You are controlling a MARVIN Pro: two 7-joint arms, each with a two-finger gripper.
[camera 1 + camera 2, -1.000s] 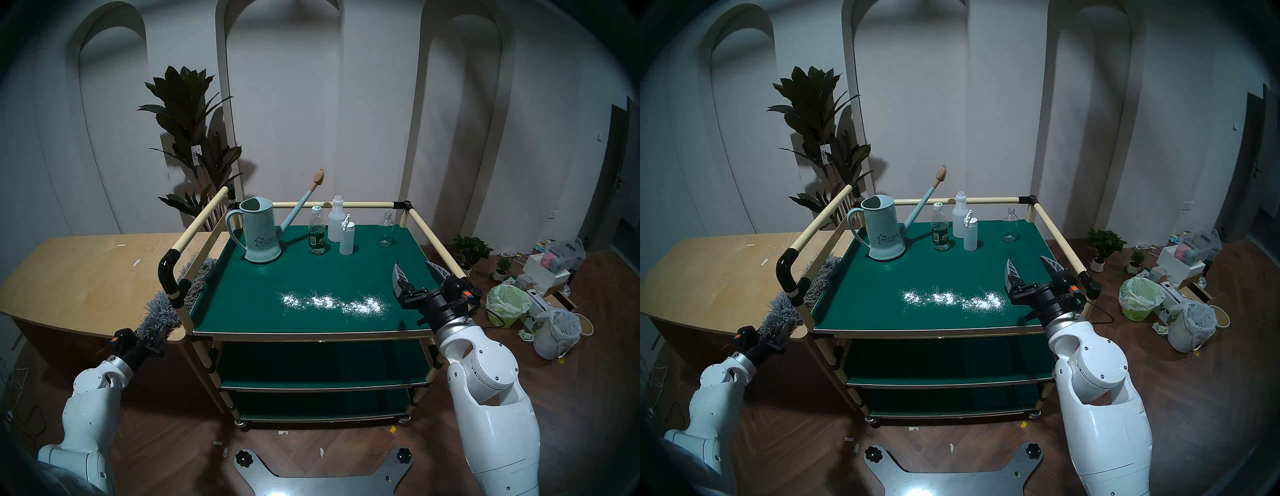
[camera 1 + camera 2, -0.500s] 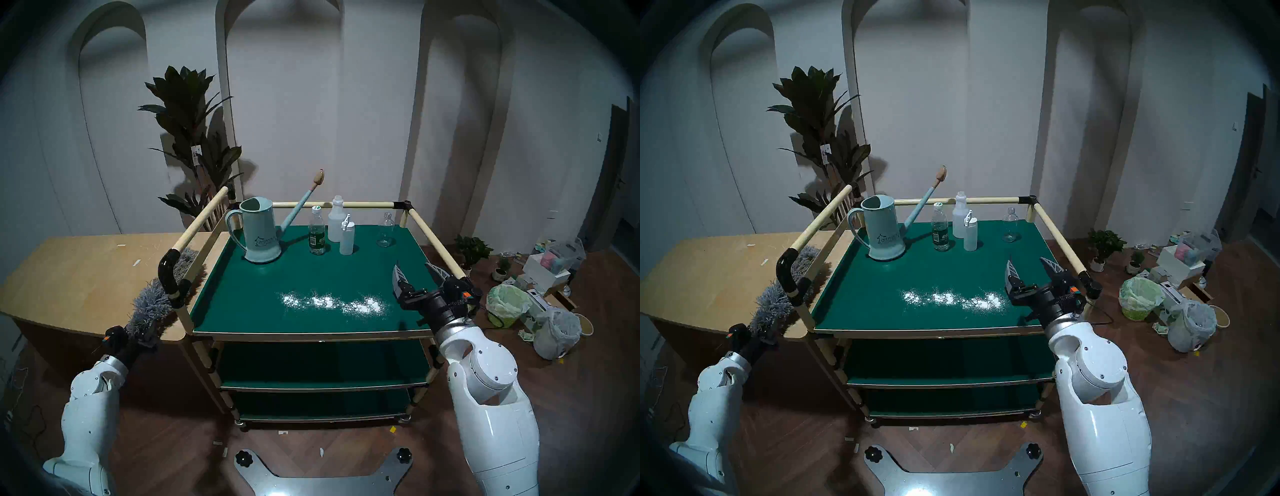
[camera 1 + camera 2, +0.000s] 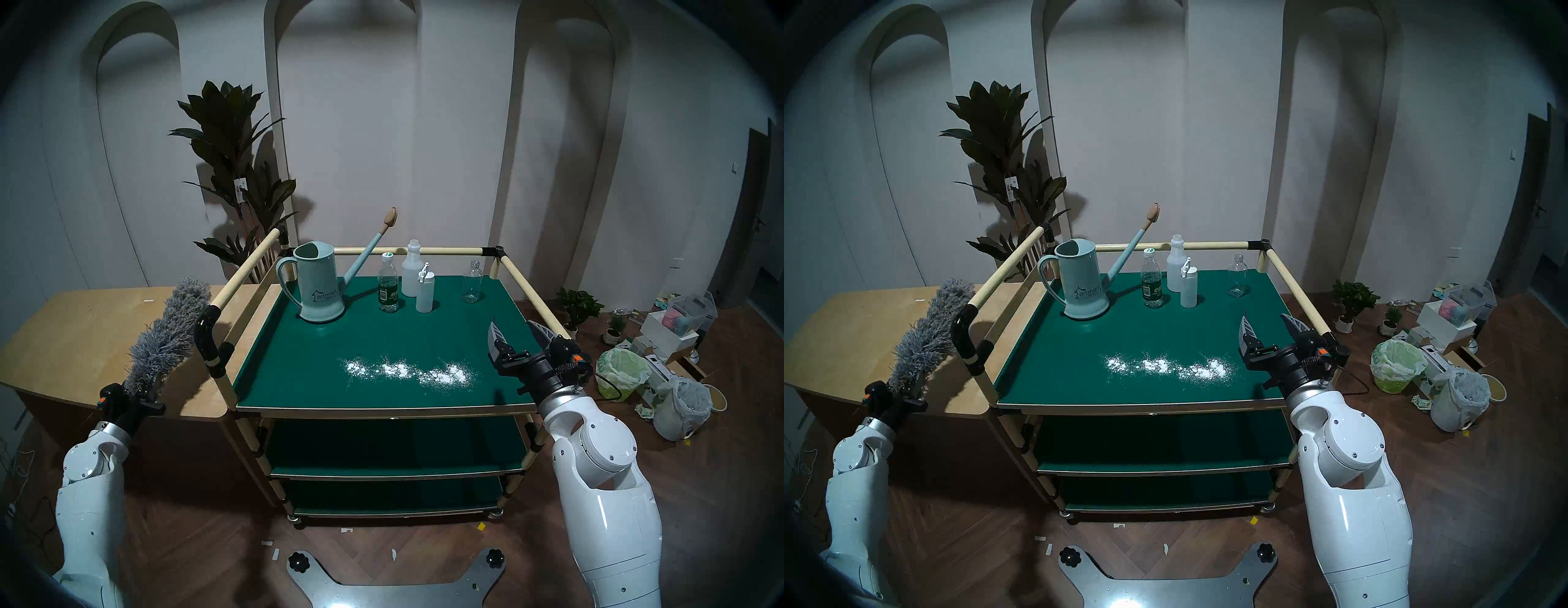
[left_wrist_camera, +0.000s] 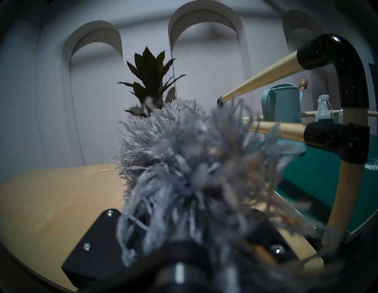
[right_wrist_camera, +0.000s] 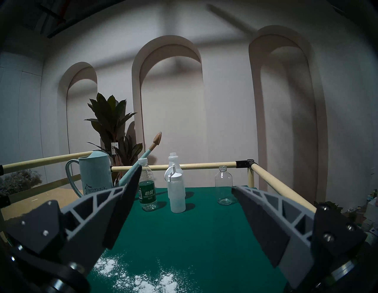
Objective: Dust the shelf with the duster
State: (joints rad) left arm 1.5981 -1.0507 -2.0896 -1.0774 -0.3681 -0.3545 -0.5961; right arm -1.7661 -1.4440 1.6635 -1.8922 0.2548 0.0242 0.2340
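Observation:
The grey fluffy duster (image 3: 163, 335) (image 3: 928, 335) slants up and away over the wooden table, just left of the cart's left rail and outside it. My left gripper (image 3: 143, 389) (image 3: 907, 388) is shut on its handle end, the fingers buried in fluff; the duster (image 4: 184, 153) fills the left wrist view. The shelf (image 3: 382, 335) (image 5: 204, 235) is the dark-green top tier, with a streak of white powder (image 3: 407, 369) near its front. My right gripper (image 3: 515, 329) (image 3: 1267, 322) hovers open and empty over the shelf's right front.
At the back of the shelf stand a pale-blue watering can (image 3: 318, 284), a green-labelled bottle (image 3: 388, 288), two white bottles (image 3: 418, 280) and a clear glass bottle (image 3: 471, 282). A black rail elbow (image 3: 205, 331) stands beside the duster. The tan table (image 3: 85, 339) adjoins the cart's left.
My left arm pulled back and left, lifting the duster from behind the cart's rail to stand tilted over the table. The right gripper shifted slightly right.

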